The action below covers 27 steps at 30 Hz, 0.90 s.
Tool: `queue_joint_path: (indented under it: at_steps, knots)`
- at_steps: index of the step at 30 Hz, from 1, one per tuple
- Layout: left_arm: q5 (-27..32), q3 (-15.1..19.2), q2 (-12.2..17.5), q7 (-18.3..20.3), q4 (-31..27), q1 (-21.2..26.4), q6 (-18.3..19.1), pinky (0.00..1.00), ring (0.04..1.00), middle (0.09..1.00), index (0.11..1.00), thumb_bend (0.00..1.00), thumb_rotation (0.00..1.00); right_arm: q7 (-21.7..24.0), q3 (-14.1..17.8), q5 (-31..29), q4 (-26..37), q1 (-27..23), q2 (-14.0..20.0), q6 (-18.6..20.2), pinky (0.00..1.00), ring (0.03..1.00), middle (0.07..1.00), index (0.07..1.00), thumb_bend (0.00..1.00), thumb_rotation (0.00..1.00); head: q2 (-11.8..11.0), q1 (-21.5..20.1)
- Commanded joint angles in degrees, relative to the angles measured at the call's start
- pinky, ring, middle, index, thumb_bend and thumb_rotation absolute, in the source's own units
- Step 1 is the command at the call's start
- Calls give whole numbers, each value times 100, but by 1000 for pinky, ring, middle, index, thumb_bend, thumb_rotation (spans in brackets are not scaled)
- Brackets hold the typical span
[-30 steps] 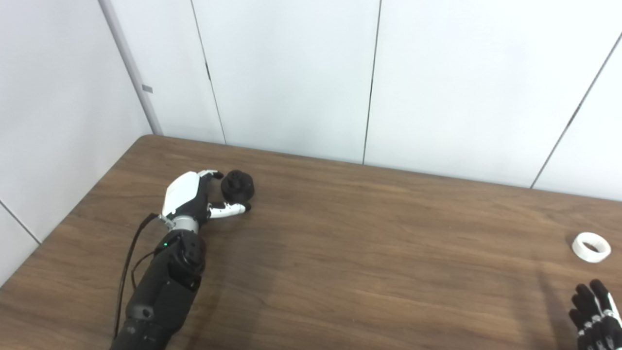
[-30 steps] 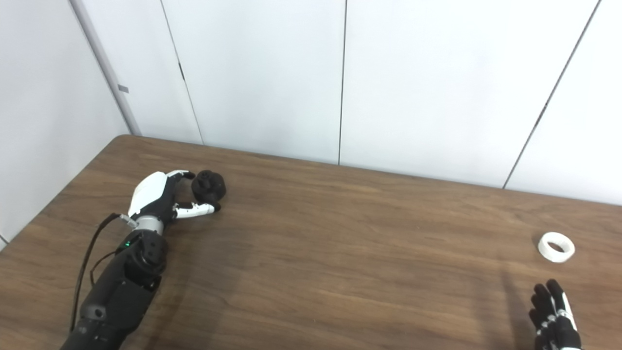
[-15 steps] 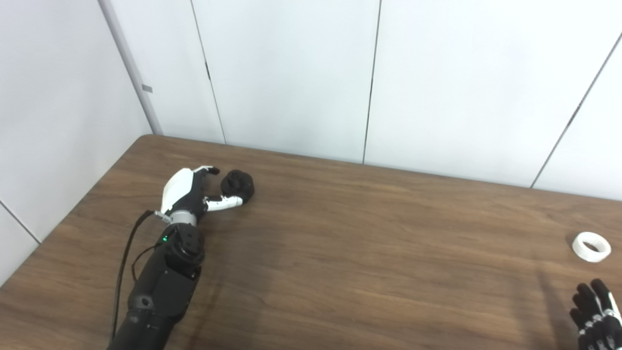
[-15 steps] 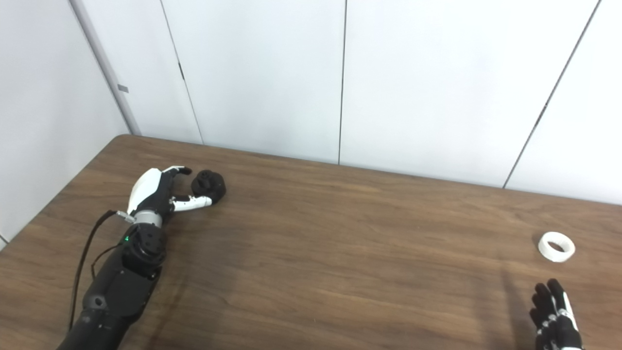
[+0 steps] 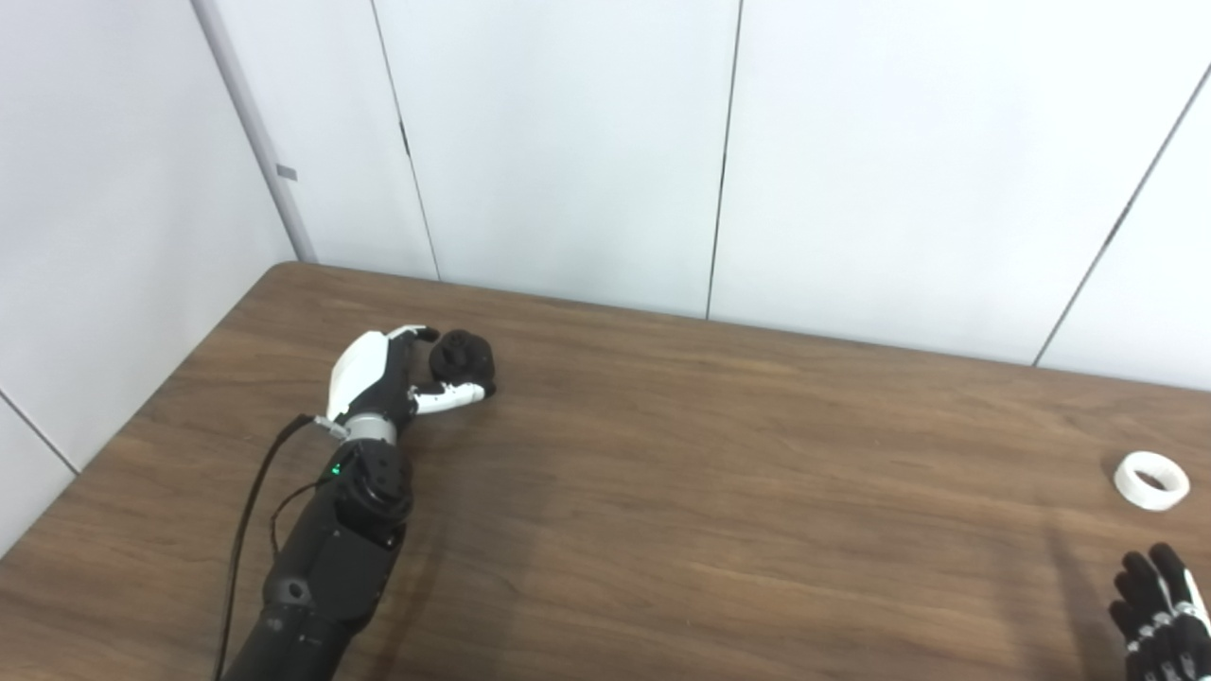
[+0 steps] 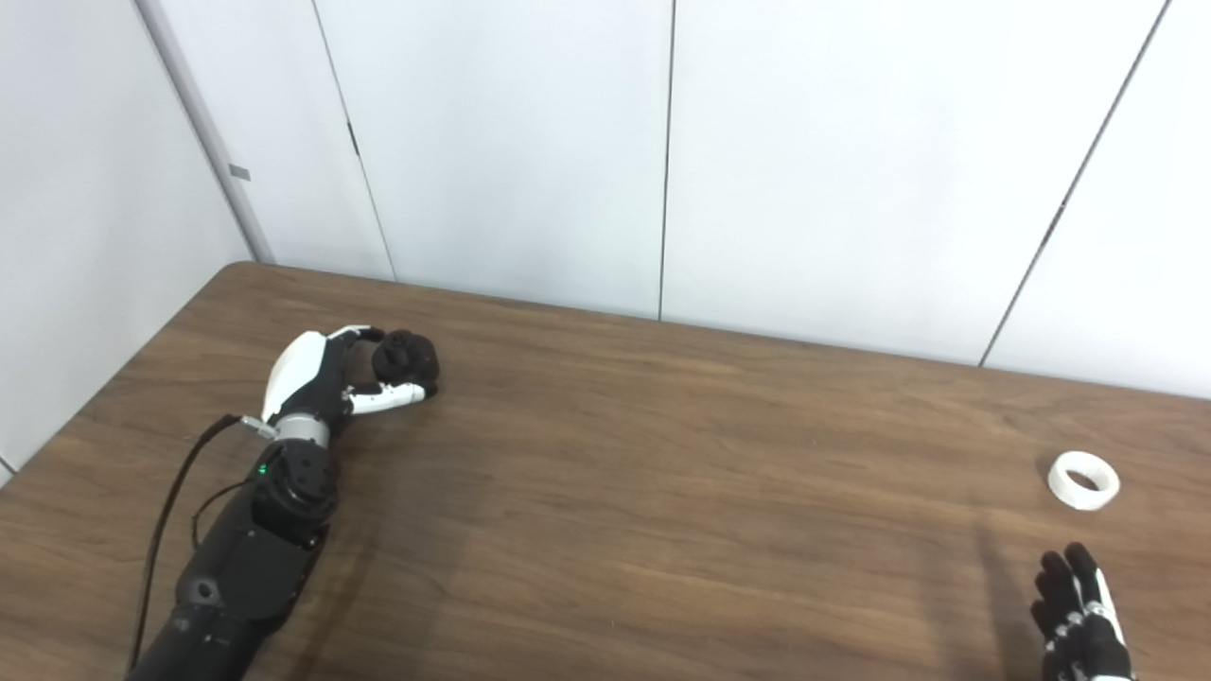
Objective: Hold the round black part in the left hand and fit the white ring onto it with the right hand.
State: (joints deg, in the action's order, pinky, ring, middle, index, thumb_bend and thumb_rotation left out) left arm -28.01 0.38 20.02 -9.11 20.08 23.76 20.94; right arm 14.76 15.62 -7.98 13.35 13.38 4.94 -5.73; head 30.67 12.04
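At the far left of the wooden table (image 5: 719, 473), the left hand (image 5: 378, 378) curls its fingers and thumb around the round black part (image 5: 462, 357), which sits on the tabletop. The white ring (image 5: 1150, 480) lies well apart at the right edge, near the right hand (image 5: 1159, 615), fingers slightly spread, holding nothing.

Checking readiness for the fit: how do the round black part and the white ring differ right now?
The round black part sits far left with the left robot hand curled around it; the white ring lies far right, apart from the right robot hand. The part looks bulkier, the ring thinner. Both rest on the table.
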Motion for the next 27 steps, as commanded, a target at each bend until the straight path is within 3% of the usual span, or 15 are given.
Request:
queue_joint_path:
  at_steps: [1, 11, 21, 27]
  knots:
    - [-123, -74, 221, -149, -42, 289, -201, 1000, 998, 933, 811, 883, 340, 4, -53, -31, 312, 1026, 73, -366, 1000, 984, 971, 986, 483, 1000, 9, 6]
    - [-143, -154, 215, -332, 220, 354, -402, 1000, 999, 924, 774, 898, 314, -9, -50, -14, 357, 1049, 53, -380, 1000, 987, 973, 986, 480, 1000, 21, -1]
    - [-106, -67, 190, -388, 141, 359, -285, 1000, 992, 919, 753, 868, 296, 3, -67, 5, 447, 1085, 67, -274, 1000, 993, 975, 990, 495, 1000, 41, 22]
    - [-22, 19, 146, -497, 144, 363, -419, 1000, 975, 896, 671, 833, 228, 20, -68, -14, 437, 1097, 78, -275, 1000, 996, 980, 992, 496, 1000, 46, 21]
